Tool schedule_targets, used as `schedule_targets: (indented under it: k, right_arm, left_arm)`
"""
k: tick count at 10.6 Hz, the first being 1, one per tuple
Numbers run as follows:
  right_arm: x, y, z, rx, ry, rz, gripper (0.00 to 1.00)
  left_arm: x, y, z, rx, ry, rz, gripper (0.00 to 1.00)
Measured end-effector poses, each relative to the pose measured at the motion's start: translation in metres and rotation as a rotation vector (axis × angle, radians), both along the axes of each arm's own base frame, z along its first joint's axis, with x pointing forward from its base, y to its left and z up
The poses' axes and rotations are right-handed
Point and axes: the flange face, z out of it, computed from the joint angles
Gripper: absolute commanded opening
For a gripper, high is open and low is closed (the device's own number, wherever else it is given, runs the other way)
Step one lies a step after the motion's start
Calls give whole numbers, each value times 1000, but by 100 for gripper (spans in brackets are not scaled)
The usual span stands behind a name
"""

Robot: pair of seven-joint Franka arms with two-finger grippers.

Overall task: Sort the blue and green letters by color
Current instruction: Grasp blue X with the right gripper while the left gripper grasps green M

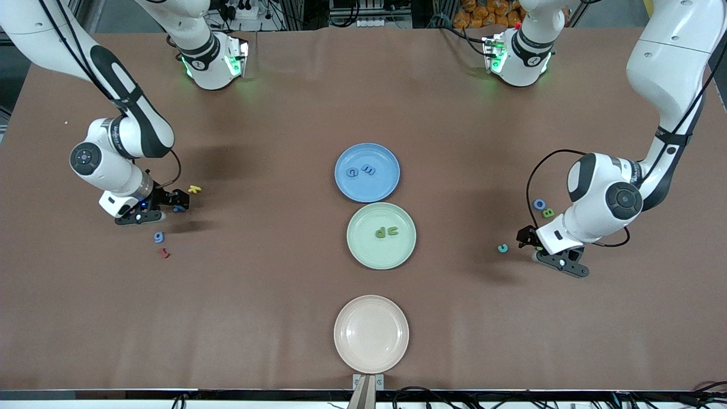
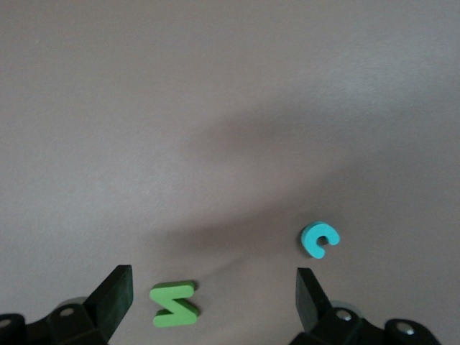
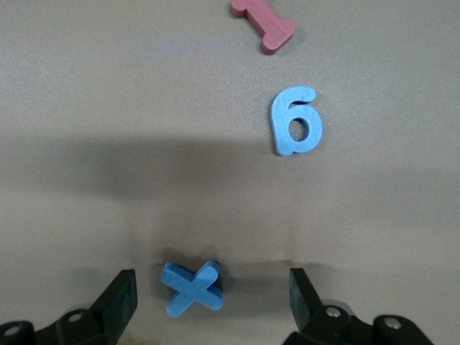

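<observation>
My right gripper (image 3: 213, 298) is open low over the table at the right arm's end, its fingers either side of a blue X letter (image 3: 192, 287) without touching it. A blue 6-shaped letter (image 3: 296, 121) lies close by. My left gripper (image 2: 213, 298) is open at the left arm's end, straddling a green N-shaped letter (image 2: 175, 304), with a teal c (image 2: 319, 240) just outside one finger. In the front view the blue plate (image 1: 375, 190) holds two blue letters (image 1: 352, 172) and the green plate (image 1: 375, 255) holds two green letters (image 1: 380, 233).
A yellow letter (image 1: 195, 188) and a dark red one (image 1: 164, 253) lie near the right gripper (image 1: 176, 203). A blue o (image 1: 539, 204) and a green B (image 1: 548, 213) sit beside the left arm. A beige plate (image 1: 371, 333) with nothing on it stands nearest the front camera.
</observation>
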Motion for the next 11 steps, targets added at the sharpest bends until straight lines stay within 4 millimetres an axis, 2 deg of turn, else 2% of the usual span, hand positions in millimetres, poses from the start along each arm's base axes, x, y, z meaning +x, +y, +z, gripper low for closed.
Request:
schedule_targets:
  k: [2, 4, 6, 9, 11]
  right_arm:
    - [-1, 0, -3, 2, 5, 0, 57]
    - [-1, 1, -5, 5, 0, 0, 38]
    - [1, 1, -4, 5, -11, 2, 33]
    - [2, 3, -1, 4, -19, 5, 31]
    - [2, 3, -1, 4, -19, 5, 27]
  left_arm:
    - [0, 23, -4, -4, 12, 85, 79]
    - [-1, 50, -16, -10, 31, 141, 76]
    - [-3, 54, -26, -17, 50, 196, 76]
    - [-5, 40, -35, -23, 68, 228, 75]
    - [-8, 41, -45, 1, 74, 199, 64]
